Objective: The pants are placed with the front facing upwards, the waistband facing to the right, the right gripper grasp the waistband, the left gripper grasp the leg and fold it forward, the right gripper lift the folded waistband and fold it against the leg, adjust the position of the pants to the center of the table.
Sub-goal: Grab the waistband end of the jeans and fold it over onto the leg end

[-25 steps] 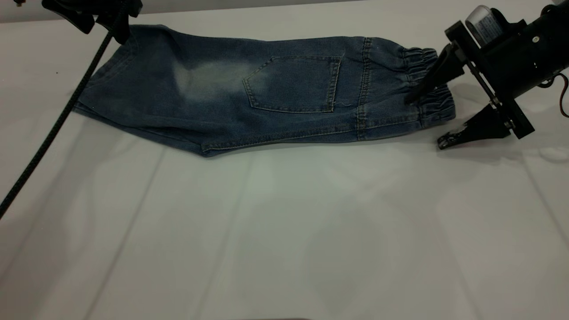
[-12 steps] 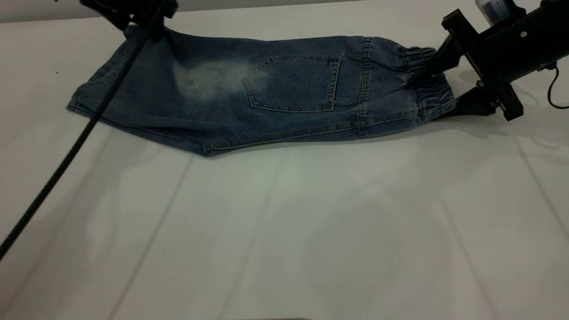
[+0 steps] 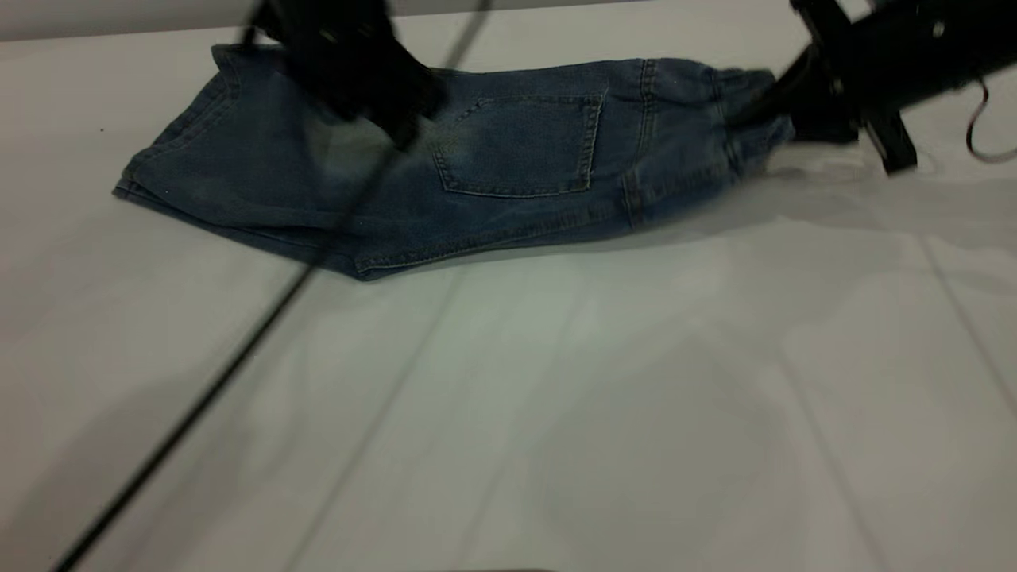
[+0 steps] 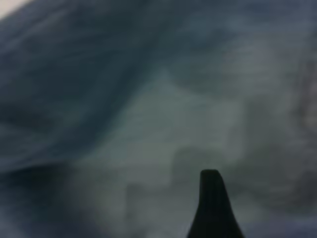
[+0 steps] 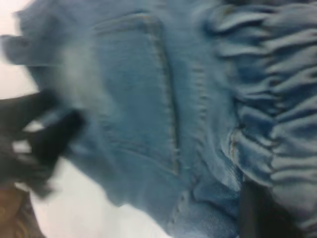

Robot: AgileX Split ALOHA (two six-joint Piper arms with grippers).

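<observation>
Lying folded lengthwise along the upper part of the exterior frame on the table: pants, back pocket facing up near the middle, leg end toward the left, waistband at the upper right. Pinching that waistband at the upper right of the frame: right gripper, fingers clamped on the gathered denim, that end of the fabric looking raised off the table with a shadow beneath. Filling the right side of the right wrist picture: the ruffled waistband, one dark finger showing at the lower edge against it. Hovering blurred over the leg at the upper left-centre of the exterior frame: left gripper, cable trailing diagonally toward the lower left corner. Showing only one dark fingertip over denim in the left wrist picture; finger spacing there impossible to tell.
</observation>
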